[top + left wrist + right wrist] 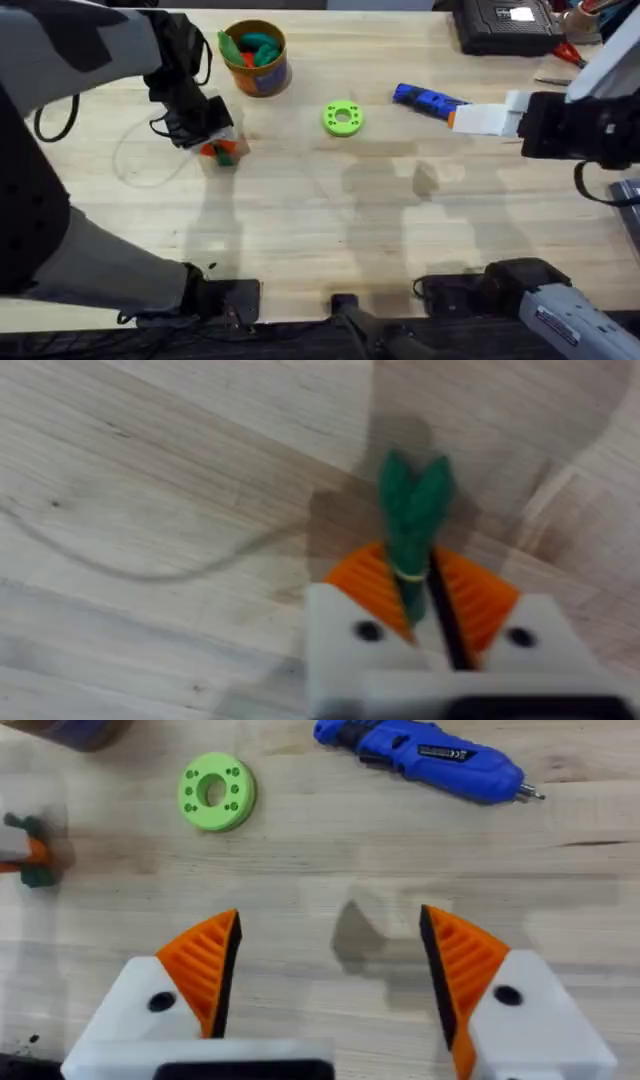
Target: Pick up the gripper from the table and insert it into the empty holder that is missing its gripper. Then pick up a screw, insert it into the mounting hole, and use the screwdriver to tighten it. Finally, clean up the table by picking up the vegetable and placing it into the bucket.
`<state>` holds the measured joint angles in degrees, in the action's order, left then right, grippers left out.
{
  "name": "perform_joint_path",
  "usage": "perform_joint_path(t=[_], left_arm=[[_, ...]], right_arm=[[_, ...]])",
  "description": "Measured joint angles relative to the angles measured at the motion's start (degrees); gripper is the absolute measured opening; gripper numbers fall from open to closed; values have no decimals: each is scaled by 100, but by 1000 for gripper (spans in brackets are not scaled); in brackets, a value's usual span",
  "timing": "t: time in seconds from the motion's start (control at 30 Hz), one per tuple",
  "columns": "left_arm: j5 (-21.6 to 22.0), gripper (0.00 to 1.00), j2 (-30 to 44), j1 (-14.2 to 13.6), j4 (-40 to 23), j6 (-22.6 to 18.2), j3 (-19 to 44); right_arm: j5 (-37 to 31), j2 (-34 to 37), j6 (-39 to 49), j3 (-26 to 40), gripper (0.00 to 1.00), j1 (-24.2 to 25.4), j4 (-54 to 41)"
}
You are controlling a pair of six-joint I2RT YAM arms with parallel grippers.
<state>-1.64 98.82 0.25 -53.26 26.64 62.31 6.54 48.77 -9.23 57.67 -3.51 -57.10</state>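
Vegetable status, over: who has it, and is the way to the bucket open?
Left gripper shut on vegetable, just above the table. Right gripper open, empty. Bucket beyond it, already holding toy items; nothing between them.

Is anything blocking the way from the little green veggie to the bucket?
Nothing visible. The left gripper already pinches the vegetable, and only bare table lies between it and the bucket.

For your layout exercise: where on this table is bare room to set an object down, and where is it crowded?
Bare wood spans the near middle, below the green ring and between the arms. The back strip is crowded: bucket, ring, screwdriver. The left gripper, holding the vegetable, occupies the left.
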Motion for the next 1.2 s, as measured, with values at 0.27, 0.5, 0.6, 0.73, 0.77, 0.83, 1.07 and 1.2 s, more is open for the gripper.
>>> perform_joint_path(t=[0.27,0.5,0.6,0.73,0.77,0.83,1.07,1.2], left_arm=[[12,15,-22,0,53,-46,-6],[10,14,-159,0,-282,-164,451],[-33,14,-463,0,-494,-385,950],[-215,14,-823,-2,-566,-860,1756],[-248,14,-860,-2,-560,-948,1933],[-316,14,-907,-18,-409,-1093,2233],[-352,14,-591,-398,856,-1299,2389],[-388,13,-38,-570,1228,-1370,2389]], right_arm=[[1,-2,0,0,980,0,0],[-1,0,0,0,980,0,-1],[1,-2,-2,0,980,0,-13],[1,0,0,0,980,0,-13],[0,0,0,0,980,0,-11],[0,0,-1,0,979,0,-13],[1,-2,0,0,980,0,-15],[0,0,0,0,980,0,-17]])
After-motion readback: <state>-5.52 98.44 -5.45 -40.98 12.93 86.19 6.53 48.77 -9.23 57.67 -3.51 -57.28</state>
